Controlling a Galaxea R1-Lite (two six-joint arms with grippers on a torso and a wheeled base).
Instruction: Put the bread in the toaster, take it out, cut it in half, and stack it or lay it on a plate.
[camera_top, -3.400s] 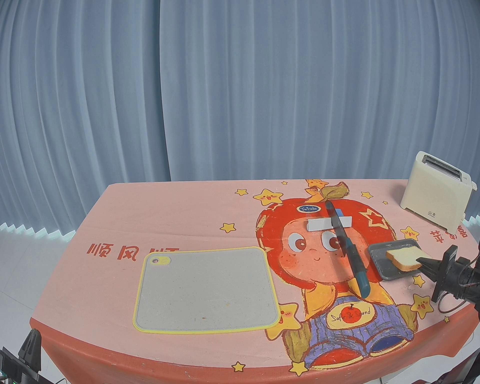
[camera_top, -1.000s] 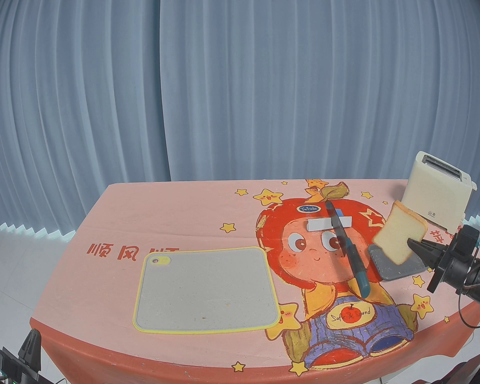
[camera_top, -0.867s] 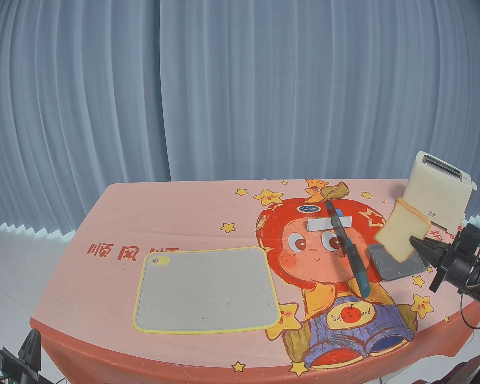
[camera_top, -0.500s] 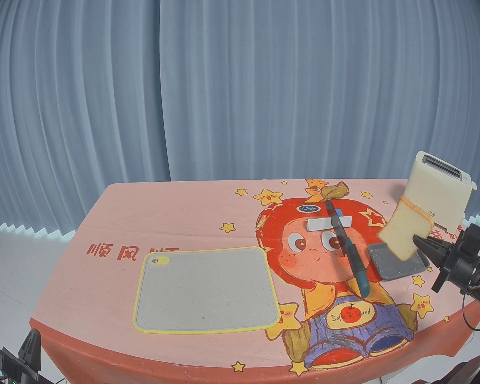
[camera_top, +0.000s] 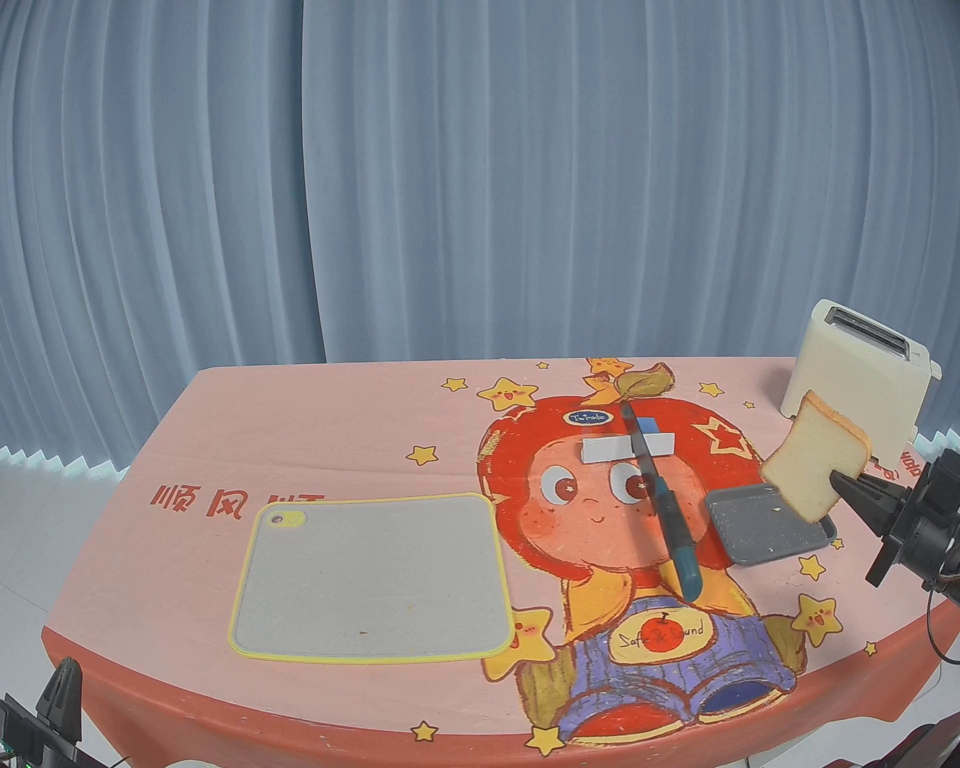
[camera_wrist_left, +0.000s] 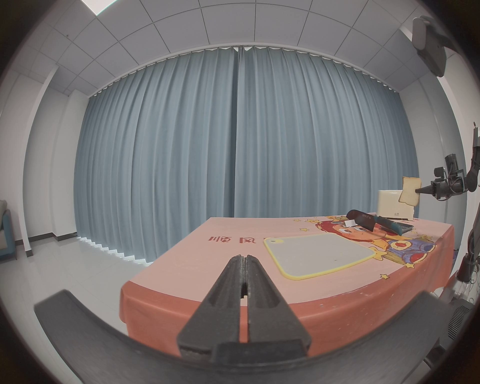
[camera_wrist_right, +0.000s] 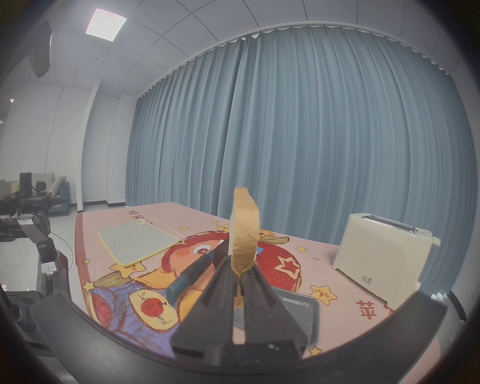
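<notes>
Right pincer (camera_top: 838, 483) is clamped on the bread (camera_top: 815, 455), gripping the slice by its lower edge so that the rest of it stands up above the fingertips, on edge and a little tilted. The slice hangs in the air, touching nothing else. It sits over the far right corner of the grey plate (camera_top: 752, 528) and just in front of the toaster (camera_top: 862, 372), on the robot's side of it.

Judged from this, the task is at its very first step. The bread is off the plate and lifted, but not yet in the toaster. The slot on top looks empty, and the slice is beside the toaster body rather than over the opening. In the left wrist view its upper edge is a bit higher than the toaster's top, so some lift has been gained. Toasting, taking out, cutting and plating are all left to do.

Farther out, the knife (camera_top: 660, 495) lies untouched on the table (camera_top: 300, 420) just left of the plate, blade pointing away from the robot. The cutting board (camera_top: 370, 575) sits well apart on the left side — bare, nothing on it. Left pincer (camera_wrist_left: 245, 285) hangs off the near left corner of the table, its fingers pressed together on nothing.
</notes>
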